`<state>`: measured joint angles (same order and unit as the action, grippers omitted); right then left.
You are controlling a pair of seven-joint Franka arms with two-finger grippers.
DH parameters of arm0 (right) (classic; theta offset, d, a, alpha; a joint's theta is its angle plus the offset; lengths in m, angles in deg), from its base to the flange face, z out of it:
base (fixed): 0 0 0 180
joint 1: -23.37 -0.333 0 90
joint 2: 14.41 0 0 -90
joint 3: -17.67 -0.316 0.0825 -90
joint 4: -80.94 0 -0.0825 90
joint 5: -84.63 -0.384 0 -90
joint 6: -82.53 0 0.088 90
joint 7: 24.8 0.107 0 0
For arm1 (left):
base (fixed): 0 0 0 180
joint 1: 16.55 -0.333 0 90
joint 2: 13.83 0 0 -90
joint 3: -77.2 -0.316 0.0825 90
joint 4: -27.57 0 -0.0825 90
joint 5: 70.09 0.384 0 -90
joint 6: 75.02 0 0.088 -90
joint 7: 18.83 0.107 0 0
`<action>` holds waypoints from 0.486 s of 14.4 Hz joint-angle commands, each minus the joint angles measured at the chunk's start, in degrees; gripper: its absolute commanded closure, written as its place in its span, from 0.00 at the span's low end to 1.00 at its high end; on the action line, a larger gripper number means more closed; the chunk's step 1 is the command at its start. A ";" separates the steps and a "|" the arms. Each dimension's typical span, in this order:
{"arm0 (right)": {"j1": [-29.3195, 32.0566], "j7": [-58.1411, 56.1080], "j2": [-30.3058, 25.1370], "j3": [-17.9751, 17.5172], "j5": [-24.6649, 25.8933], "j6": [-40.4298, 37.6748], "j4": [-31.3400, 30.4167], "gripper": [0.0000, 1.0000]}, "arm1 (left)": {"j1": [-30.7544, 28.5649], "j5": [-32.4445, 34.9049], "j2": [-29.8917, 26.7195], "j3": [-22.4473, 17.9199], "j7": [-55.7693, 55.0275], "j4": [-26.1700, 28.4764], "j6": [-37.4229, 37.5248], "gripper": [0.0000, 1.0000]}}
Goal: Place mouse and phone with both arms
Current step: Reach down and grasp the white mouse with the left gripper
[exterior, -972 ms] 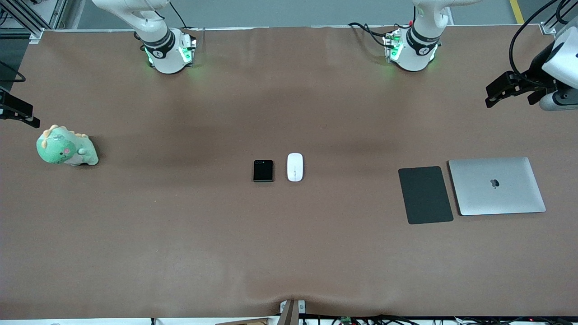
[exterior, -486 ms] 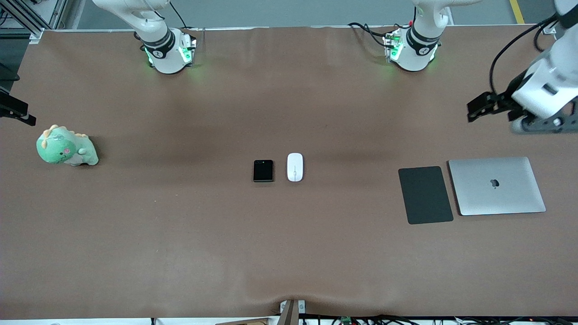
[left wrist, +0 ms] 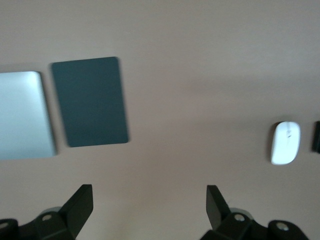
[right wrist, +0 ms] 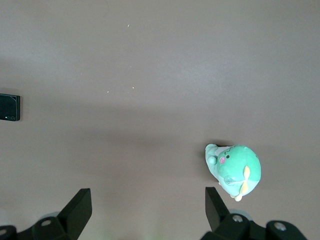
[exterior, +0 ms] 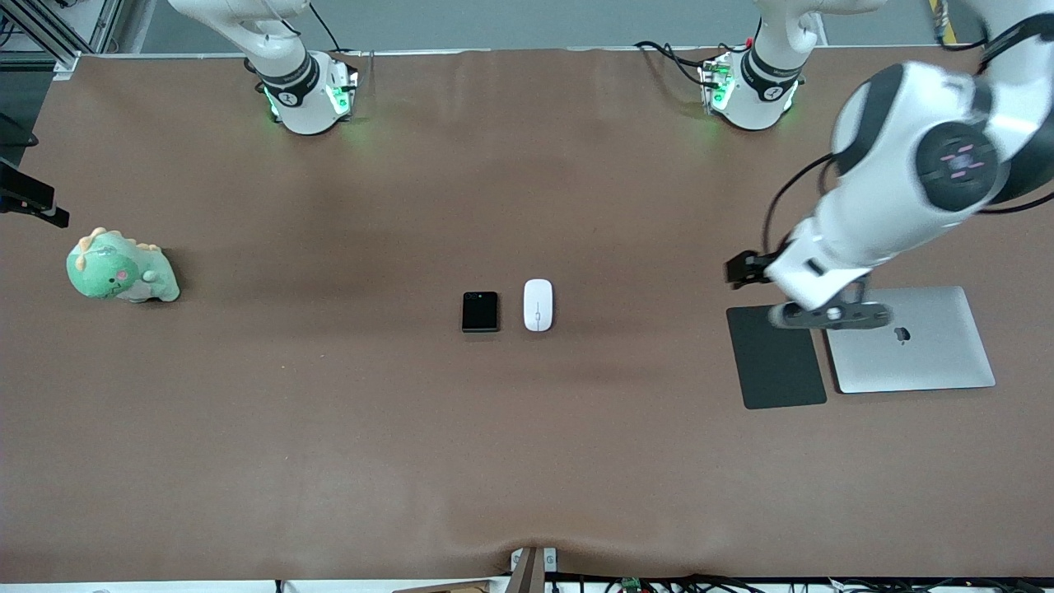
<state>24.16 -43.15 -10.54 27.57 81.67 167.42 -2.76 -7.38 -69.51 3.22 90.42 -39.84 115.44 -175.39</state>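
Observation:
The white oval mouse and the black phone lie side by side, a small gap apart, at the middle of the table, the phone toward the right arm's end. My left gripper is open and holds nothing; it hangs over the farther edge of the dark grey pad. Its view shows the mouse well off and a sliver of the phone. My right gripper is open and holds nothing, up over the table beside the green plush dinosaur. The phone shows at that view's edge.
A closed silver laptop lies beside the dark grey pad at the left arm's end of the table. The plush dinosaur sits at the right arm's end. The left arm's big white forearm hangs above the laptop's farther edge.
The left arm has swung in from the table's end, and its gripper now hangs at the pad's farther edge. The right gripper has hardly moved. Mouse and phone lie still.

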 commanded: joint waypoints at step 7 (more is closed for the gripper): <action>0.27 -0.73 1.50 -0.76 0.76 -0.70 0.82 0.00 | 14.99 -0.05 16.15 -0.66 -16.41 -2.53 -17.12 0.00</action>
<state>24.03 -43.23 -9.56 27.09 81.92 167.40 -2.76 4.58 -69.51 15.66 90.48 -52.73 115.10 -190.23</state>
